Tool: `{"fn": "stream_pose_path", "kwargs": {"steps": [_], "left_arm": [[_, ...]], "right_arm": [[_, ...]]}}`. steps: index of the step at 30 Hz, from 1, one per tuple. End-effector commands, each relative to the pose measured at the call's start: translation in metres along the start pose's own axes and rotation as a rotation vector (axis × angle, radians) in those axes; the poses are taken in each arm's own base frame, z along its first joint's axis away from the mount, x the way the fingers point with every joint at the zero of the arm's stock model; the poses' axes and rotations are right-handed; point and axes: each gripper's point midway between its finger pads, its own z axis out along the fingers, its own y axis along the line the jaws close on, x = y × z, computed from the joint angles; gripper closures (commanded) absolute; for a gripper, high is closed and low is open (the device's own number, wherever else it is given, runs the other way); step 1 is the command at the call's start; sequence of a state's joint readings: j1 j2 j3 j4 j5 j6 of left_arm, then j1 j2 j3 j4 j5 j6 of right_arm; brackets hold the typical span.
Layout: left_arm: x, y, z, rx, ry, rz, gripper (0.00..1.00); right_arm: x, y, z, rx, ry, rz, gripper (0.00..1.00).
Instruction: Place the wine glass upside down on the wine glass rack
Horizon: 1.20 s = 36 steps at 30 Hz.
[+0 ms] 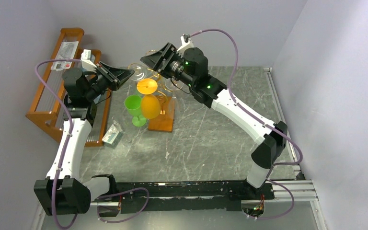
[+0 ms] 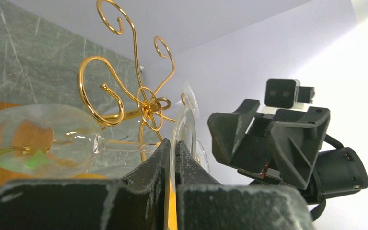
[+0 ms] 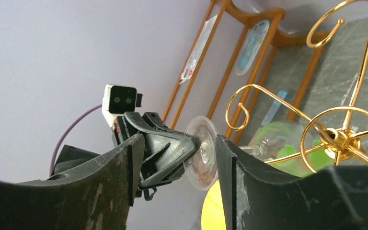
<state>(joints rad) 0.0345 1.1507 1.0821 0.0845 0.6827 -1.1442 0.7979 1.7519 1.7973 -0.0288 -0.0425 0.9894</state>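
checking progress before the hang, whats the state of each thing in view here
clear wine glass: upside down, gripped by its foot, not yet on the rack
left fingers: shut on the glass's foot
right fingers: open, one either side of the foot in the wrist view
wine glass rack: upright on its base
orange glass: hanging upside down on the rack
green glass: standing bowl up beside the rack

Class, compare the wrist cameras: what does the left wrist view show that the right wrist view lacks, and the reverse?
Only the left wrist view shows the right wrist camera. Only the right wrist view shows the wooden shelf and the left wrist camera. Both show the clear wine glass, its foot clamped in the left gripper, and the gold wine glass rack.
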Motion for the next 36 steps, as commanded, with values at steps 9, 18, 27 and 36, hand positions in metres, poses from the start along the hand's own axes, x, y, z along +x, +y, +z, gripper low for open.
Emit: {"fn": "stream_pose_path", "kwargs": {"steps": [9,18,27,36], "left_arm": [[-0.019,-0.020,0.011,0.049,-0.055,0.013,0.95],[-0.028,-0.012,0.031,-0.003,-0.101,0.062,0.95],[-0.044,-0.002,0.045,-0.037,-0.146,0.065,0.95],[-0.061,0.004,0.028,-0.123,-0.249,0.124,0.95]], "right_arm": [[-0.048,0.010,-0.050,0.032,-0.206,-0.121,0.37],[-0.048,0.038,-0.106,-0.118,-0.232,-0.187,0.37],[-0.040,0.054,-0.127,-0.200,-0.187,-0.265,0.37],[-0.024,0.049,-0.142,-0.211,-0.124,-0.287,0.37]]}}
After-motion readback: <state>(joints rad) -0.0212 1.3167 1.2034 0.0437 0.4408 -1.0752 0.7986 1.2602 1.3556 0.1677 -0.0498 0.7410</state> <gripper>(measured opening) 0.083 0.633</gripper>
